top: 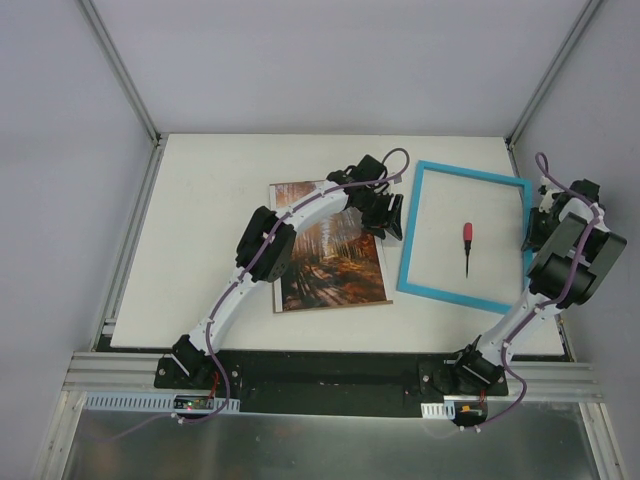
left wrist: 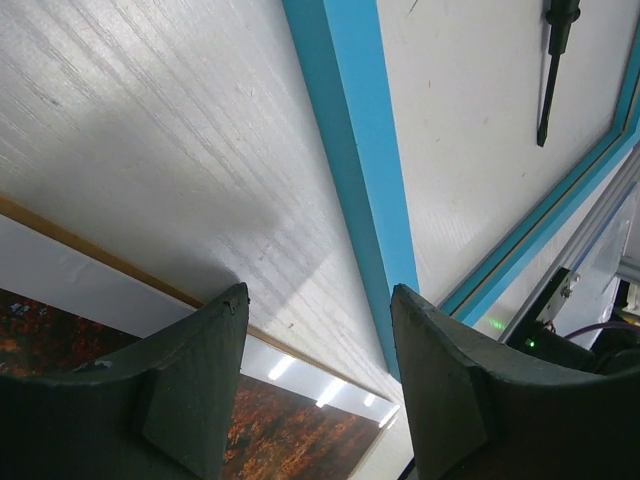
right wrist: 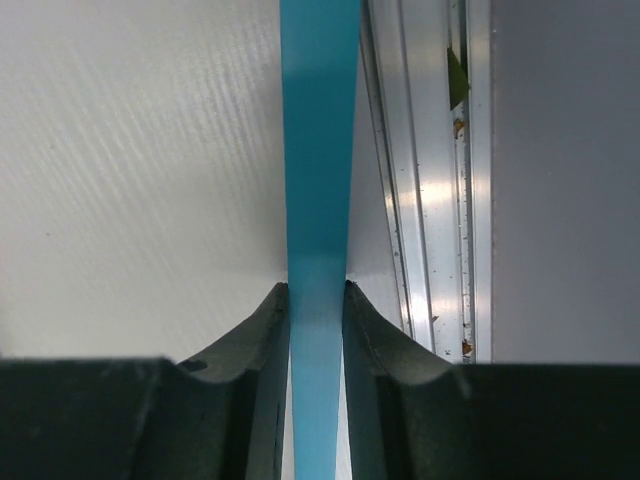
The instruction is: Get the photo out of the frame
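**Right gripper (right wrist: 317, 300) pinches frame rail; left gripper stands open beside photo**

Right wrist view: both dark fingers are pressed flat against the sides of a turquoise rail of the frame (right wrist: 318, 150), with no gap on either side. The rail runs straight up between them. Pale table (right wrist: 130, 180) lies to one side and an aluminium edge rail (right wrist: 425, 200) to the other.

Top view: this is the frame's right rail, at the table's right edge. The frame lies flat on the right half of the table. A red-handled screwdriver (top: 467, 245) rests on the bare table inside it.

Left gripper (left wrist: 320, 310): the jaws are well apart and nothing is between them, only table surface, the photo's edge and part of the frame rail showing in the gap. One finger sits over the photo's right edge and the other over the bare table just left of the frame's left rail. I cannot tell whether either touches.

The photo (top: 330, 262) is an autumn forest path with a white margin. It lies flat just left of the frame and out of it, near the left rail and apart from it. The left arm crosses over its upper part.
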Available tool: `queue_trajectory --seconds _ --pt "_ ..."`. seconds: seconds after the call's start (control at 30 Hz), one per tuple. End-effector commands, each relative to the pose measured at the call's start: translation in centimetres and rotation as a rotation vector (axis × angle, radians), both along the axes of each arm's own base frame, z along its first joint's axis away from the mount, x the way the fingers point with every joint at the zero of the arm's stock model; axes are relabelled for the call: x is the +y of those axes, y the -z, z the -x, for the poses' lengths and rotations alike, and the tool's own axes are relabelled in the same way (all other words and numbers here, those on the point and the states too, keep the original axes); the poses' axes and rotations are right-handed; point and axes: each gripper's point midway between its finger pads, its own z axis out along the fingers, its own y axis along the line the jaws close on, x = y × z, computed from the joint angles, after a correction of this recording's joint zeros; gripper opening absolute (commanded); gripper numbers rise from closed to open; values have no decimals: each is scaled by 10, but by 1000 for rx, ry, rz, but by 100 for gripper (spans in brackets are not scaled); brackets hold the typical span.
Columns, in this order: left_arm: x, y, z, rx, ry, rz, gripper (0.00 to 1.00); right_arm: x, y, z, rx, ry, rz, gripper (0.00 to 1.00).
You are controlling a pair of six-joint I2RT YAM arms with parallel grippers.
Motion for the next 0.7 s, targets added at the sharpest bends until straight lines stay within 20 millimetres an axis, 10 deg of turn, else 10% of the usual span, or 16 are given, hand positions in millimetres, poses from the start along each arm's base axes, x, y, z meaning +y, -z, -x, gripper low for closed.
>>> queue_trajectory --seconds 0.0,0.67 --pt "5 4 3 -6 23 -21 58 -18 -10 -13 -52 22 52 0" --pt "1 -30 18 -18 87 51 59 1 -12 -48 -71 -114 119 31"
